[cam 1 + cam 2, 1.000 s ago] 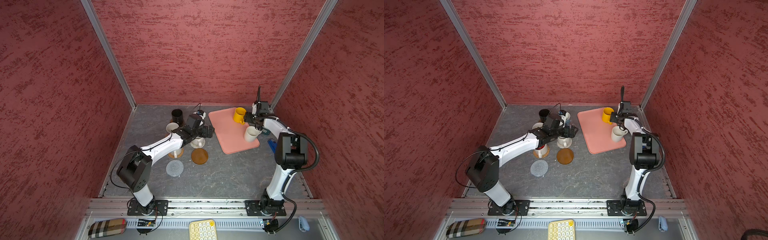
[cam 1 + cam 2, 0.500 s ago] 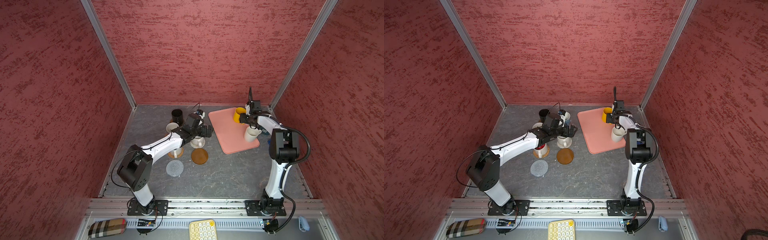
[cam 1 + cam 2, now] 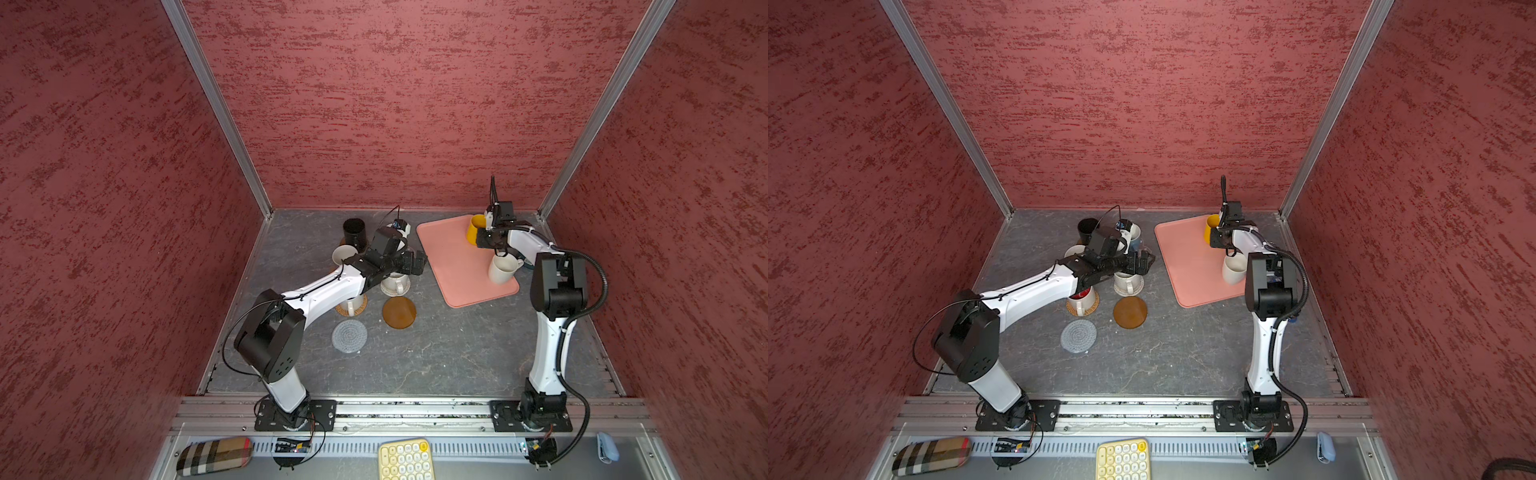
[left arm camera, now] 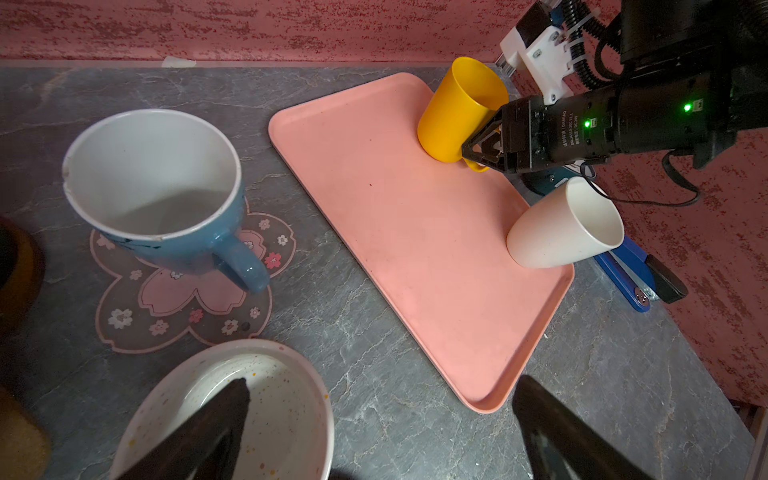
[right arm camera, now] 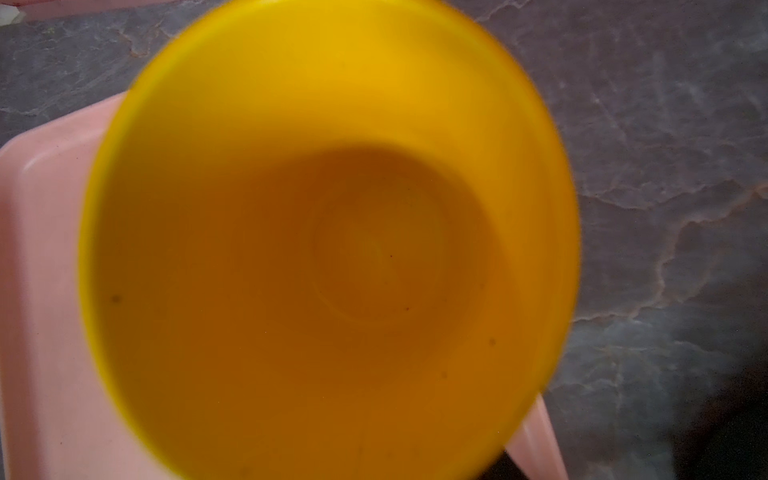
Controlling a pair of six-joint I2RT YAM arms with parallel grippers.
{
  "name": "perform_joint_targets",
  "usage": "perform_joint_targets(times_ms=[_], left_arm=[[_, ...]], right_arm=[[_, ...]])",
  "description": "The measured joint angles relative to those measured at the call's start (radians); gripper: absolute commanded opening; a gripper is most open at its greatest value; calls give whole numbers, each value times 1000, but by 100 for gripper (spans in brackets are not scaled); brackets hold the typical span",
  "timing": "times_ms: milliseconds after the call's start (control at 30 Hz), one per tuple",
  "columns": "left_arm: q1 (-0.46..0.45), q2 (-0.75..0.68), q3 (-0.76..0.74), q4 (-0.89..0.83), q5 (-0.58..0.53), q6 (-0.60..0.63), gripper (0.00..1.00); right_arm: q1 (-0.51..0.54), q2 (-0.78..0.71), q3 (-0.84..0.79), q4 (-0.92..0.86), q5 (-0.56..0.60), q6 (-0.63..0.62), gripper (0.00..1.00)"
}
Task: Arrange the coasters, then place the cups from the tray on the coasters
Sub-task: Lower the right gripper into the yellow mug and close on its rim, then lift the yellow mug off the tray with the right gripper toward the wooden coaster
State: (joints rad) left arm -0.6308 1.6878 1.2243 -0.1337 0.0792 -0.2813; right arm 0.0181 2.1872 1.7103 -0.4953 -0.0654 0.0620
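The yellow mug stands at the far right corner of the pink tray. The right gripper has its jaws narrow about the mug's handle, though a firm grip cannot be told. The cream mug stands by the tray's right edge. Left of the tray, the left gripper hangs wide open over the speckled white mug.

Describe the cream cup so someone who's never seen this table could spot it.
In both top views the pink tray lies on the right of the table. Of the two cups there, the cream cup stands by the tray's near right corner. Its neighbour, the yellow cup, sits at the far corner; this one is pale and plain.
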Motion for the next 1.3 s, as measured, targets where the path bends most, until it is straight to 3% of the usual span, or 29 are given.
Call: perform_joint_targets(times_ms=[433, 867, 1300], left_arm=[[0, 0, 0, 0, 2, 2, 100], [0, -7, -5, 0, 0, 2, 100], [0, -135, -84, -4, -26, -6, 100]], right_arm=[[18, 6, 0, 0, 30, -8, 0], [53, 2, 0, -10, 73, -12, 0], [194, -85, -1, -87, 91, -18, 0]])
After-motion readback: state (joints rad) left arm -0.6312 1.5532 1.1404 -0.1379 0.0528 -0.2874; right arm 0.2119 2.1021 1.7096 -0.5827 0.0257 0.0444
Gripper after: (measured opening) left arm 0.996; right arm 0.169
